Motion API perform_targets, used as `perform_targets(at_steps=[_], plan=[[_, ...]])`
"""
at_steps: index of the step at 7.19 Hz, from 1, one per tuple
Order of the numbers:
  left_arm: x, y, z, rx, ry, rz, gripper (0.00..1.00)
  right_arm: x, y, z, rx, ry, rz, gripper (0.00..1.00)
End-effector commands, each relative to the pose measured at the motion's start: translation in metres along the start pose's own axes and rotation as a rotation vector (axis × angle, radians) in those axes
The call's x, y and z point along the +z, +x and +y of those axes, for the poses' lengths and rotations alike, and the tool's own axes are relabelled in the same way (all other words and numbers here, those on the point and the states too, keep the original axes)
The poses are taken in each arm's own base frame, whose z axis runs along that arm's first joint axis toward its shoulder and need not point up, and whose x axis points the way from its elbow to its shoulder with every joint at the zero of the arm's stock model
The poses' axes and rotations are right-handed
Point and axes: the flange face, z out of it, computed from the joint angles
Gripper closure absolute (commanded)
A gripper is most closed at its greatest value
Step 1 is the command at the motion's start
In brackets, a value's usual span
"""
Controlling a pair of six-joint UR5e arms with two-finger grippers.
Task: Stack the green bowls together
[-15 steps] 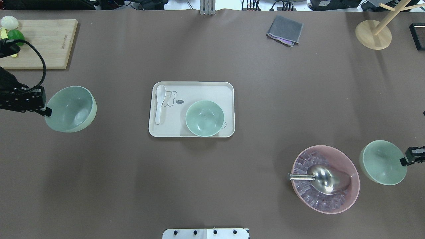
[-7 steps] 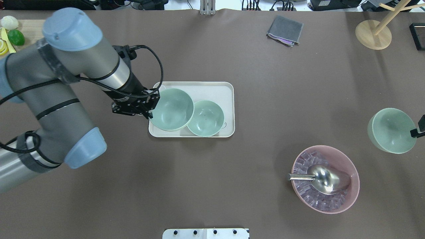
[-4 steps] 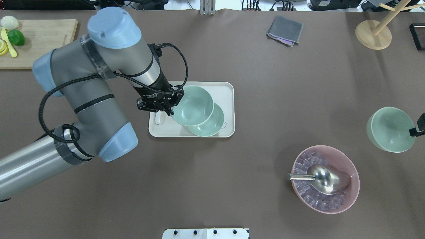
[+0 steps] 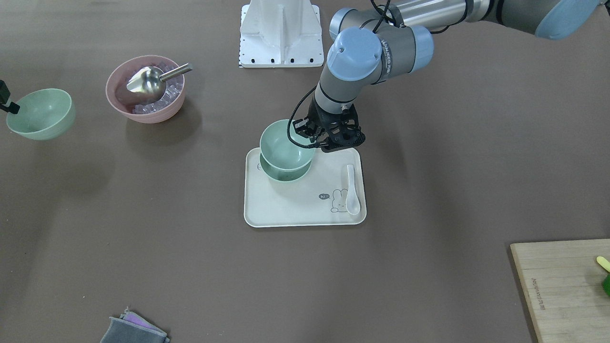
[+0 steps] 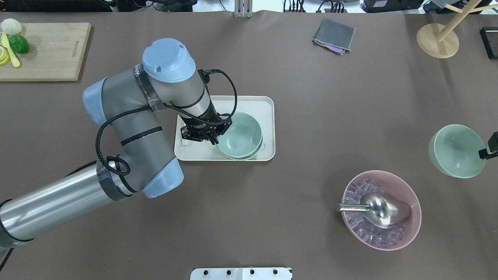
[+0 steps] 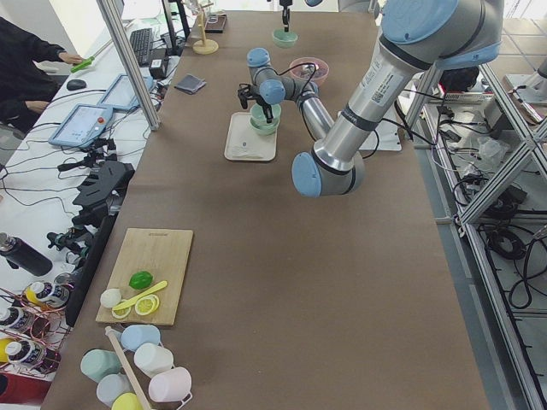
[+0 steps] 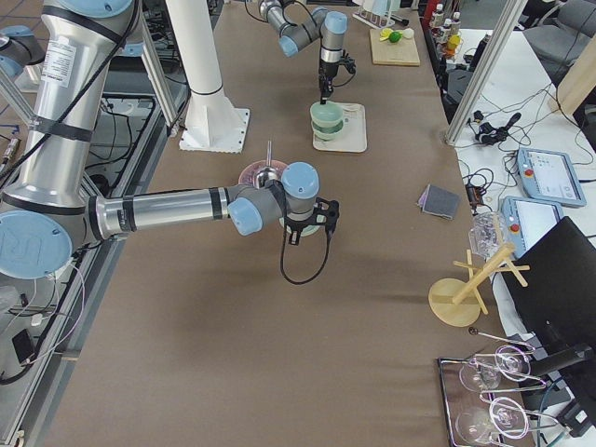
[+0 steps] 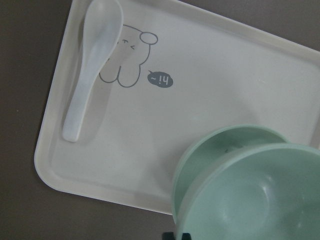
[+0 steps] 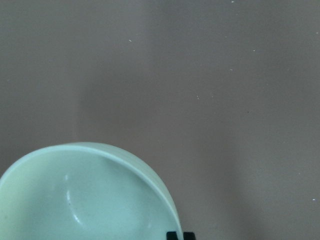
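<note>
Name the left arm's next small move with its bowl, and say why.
Probably lower it straight down. The left claw grips the held green bowl by its rim, almost centred over the lower green bowl on the tray. The front view shows it not yet nested: the lower bowl's wall is exposed.

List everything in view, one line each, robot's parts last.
lower bowl: one, mint green, on the tray.
upper bowl: one, mint green, over the lower bowl, held by its rim.
third bowl: one, mint green, robot's right side, held by its rim.
tray: one, cream, table centre.
spoon: one, white, on the tray.
pink bowl: one, pink, robot's right, holds ice cubes.
scoop: one, metal, in the pink bowl.
cloth: one, grey, far edge.
cutting board: one, wooden, far left corner.
wooden stand: one, tan, far right corner.
left gripper: one, black, shut on upper bowl.
right gripper: one, black, shut on third bowl.
</note>
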Motion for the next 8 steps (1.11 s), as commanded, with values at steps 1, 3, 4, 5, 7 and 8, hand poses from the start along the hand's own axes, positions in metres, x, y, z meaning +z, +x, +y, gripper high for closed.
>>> perform_targets(at_steps=[1, 3, 4, 5, 7, 8], plan=[[0.0138, 0.0027, 0.0033, 0.013, 0.005, 0.003, 1.0, -0.0006, -0.0006, 0.0002, -0.001, 0.001, -0.001, 1.0], [0.0138, 0.0031, 0.002, 0.012, 0.006, 0.003, 1.0, -0.0006, -0.0006, 0.0002, -0.001, 0.001, -0.001, 1.0], [0.0162, 0.0028, 0.0019, 0.012, 0.005, 0.001, 1.0, -0.0004, 0.0001, 0.0007, 0.0, 0.0, 0.0, 1.0], [0.0163, 0.0047, 0.0015, 0.012, 0.005, 0.0, 1.0, -0.0004, 0.0001, 0.0007, 0.0, 0.0, 0.0, 1.0], [0.0178, 0.0085, 0.0001, 0.013, 0.005, 0.003, 1.0, -0.0004, 0.0001, 0.0007, 0.0, 0.0, 0.0, 1.0], [0.0199, 0.0104, -0.0013, 0.011, 0.004, -0.001, 1.0, -0.0004, 0.0001, 0.0007, 0.0, 0.0, 0.0, 1.0]])
